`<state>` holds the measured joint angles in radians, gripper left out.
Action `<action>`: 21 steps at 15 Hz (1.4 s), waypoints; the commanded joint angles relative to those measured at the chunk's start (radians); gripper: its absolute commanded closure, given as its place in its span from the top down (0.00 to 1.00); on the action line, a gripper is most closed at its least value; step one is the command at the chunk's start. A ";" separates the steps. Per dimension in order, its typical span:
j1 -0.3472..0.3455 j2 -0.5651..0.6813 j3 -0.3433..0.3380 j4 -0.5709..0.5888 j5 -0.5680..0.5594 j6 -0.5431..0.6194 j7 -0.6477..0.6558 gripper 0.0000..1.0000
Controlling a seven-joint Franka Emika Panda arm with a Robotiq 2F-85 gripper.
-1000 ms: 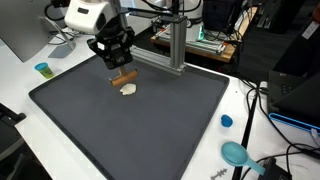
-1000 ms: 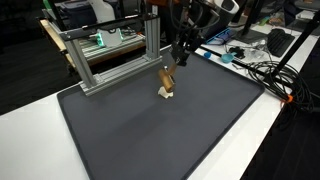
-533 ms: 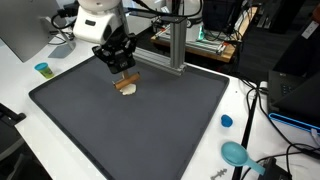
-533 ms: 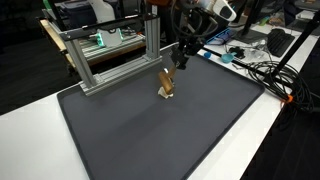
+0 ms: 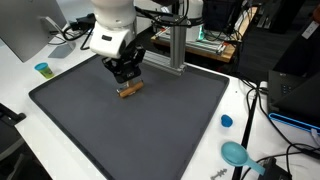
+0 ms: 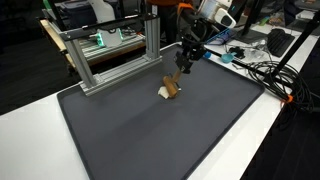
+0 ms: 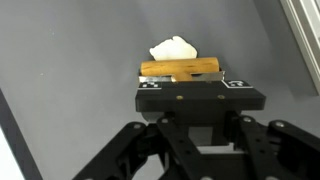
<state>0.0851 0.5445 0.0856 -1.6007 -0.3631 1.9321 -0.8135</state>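
Since prior pic, gripper (image 5: 126,76) has turned and dropped; wooden roller, held by its handle betw. its fingers, now lies low against white lump (image 7: 172,47), near mat's (image 5: 150,130) far edge by alu. frame (image 5: 172,45): contact apparently made.

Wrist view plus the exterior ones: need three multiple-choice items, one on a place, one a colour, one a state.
1. Where is the white lump? A. on the dark mat, right by the wooden roller; B. in a bowl; C. on the floor.
2. What colour is the small cap lying off the mat's edge? A. red; B. blue; C. yellow.
3. How is the pincer? A. wide open, empty; B. shut on the wooden roller's handle; C. out of view.
Answers: 1 A, the wrist view shows it on the mat just past the roller; 2 B, plainly blue in an exterior view; 3 B, the roller's handle sits between the fingertips.
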 commanded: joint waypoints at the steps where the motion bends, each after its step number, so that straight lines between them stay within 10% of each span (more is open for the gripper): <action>1: 0.012 -0.008 -0.003 -0.029 -0.039 0.024 0.015 0.22; 21: -0.014 0.188 -0.026 0.212 0.019 -0.189 0.163 0.22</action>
<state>0.0892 0.6556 0.0667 -1.4404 -0.3734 1.7839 -0.6812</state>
